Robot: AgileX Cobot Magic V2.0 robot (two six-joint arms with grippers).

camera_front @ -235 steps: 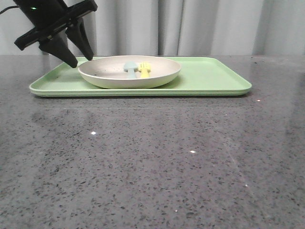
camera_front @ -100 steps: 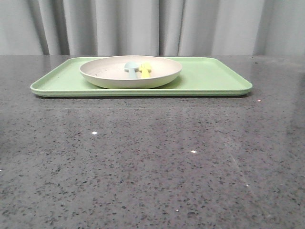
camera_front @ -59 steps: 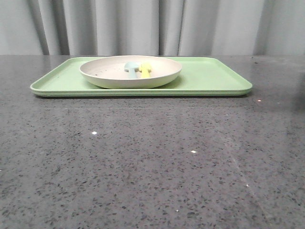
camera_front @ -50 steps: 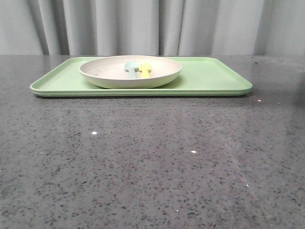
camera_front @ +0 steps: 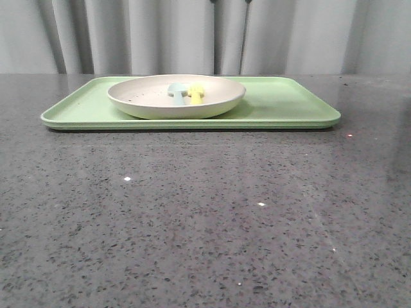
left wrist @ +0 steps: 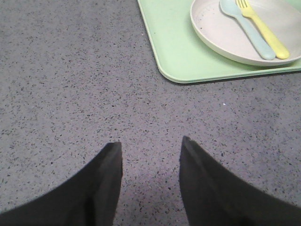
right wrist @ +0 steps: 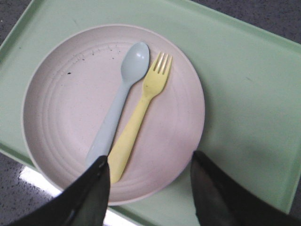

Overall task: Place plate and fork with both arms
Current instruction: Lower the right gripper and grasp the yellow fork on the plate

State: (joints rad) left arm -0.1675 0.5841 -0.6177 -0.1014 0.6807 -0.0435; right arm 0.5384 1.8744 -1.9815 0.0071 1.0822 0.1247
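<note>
The cream-white plate [camera_front: 154,102] sits on the left half of the light-green tray [camera_front: 282,106]. The yellow fork [camera_front: 196,94] lies in it beside a pale blue spoon [camera_front: 175,91]. In the right wrist view the plate [right wrist: 61,113] holds the fork [right wrist: 141,113] and spoon [right wrist: 120,103] side by side. My right gripper [right wrist: 149,162] is open and empty above the plate's near edge. My left gripper [left wrist: 150,147] is open and empty over bare table, away from the tray's corner [left wrist: 164,52]; the plate [left wrist: 221,37] and fork [left wrist: 263,28] show there too. Only the right gripper's fingertips show in the front view, at the top edge.
The table [camera_front: 205,218] is dark grey speckled stone. A grey curtain [camera_front: 192,32] hangs behind it. The right half of the tray holds nothing.
The left gripper, which stood beside the plate's left edge 2.4 s ago, has left the front view. The plate, fork and spoon have stayed in place.
</note>
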